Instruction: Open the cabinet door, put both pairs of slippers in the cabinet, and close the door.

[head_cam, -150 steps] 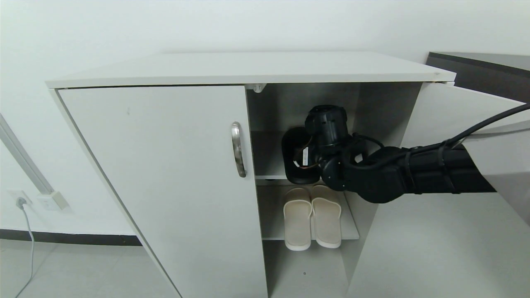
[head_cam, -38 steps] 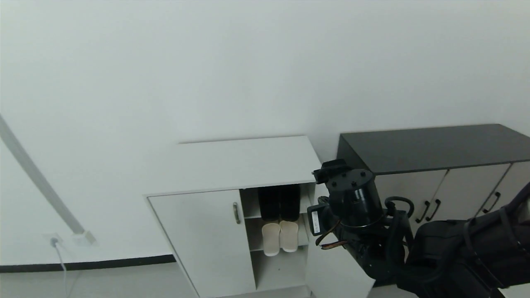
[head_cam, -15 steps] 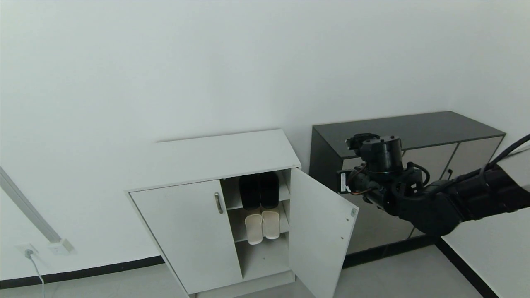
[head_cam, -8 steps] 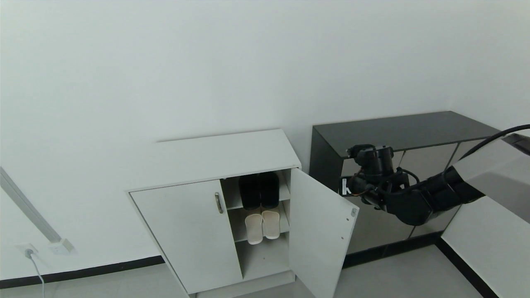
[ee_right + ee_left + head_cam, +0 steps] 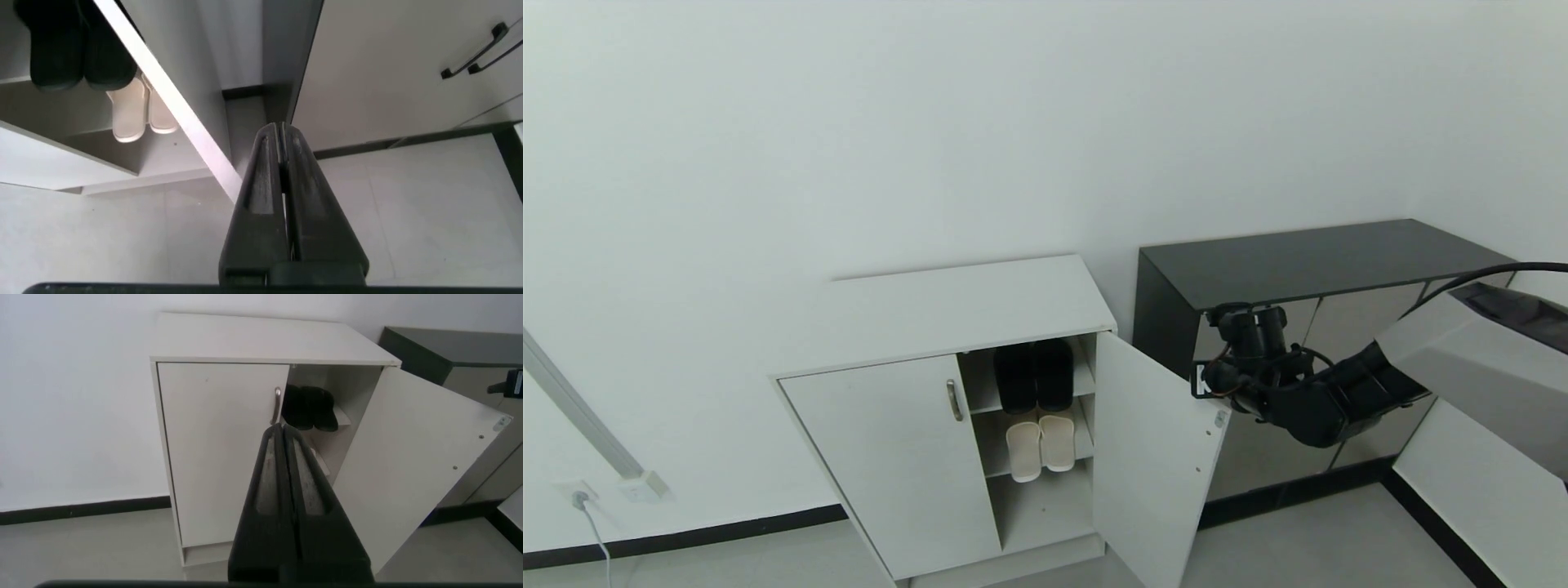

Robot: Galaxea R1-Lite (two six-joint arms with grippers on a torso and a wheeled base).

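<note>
The white cabinet [image 5: 956,306] sits at about 7 o'clock from the middle of the head view, backed against the wall. Its left door [image 5: 890,465] is shut, with the metal handle [image 5: 952,400] upright along its inner edge. The right door [image 5: 1152,457] stands swung wide open, its free edge pointing out toward 4 o'clock.

Both pairs are inside. The black slippers [image 5: 1035,376] lie side by side on the upper shelf. The cream slippers [image 5: 1040,445] sit straight below at 6 o'clock on the middle shelf, their near ends poking a little past the shelf's front edge.

The right arm [image 5: 1331,396] comes in from 3 o'clock, stretched out almost level. Its wrist is just beside the top free corner of the open door, on the door's outer side. The right pincer [image 5: 283,129] has its fingers pressed flat together with nothing between them. It points down into the gap between the door's edge and the dark sideboard [image 5: 1298,261], which stands at 3 o'clock of the cabinet. Whether it touches the door, I cannot tell.

The left pincer [image 5: 282,429] is squeezed together too, and empty. It is held well back from the cabinet, lined up with the handle.

Over at 8 o'clock, a wall socket [image 5: 574,492] has a cable hanging from it.
</note>
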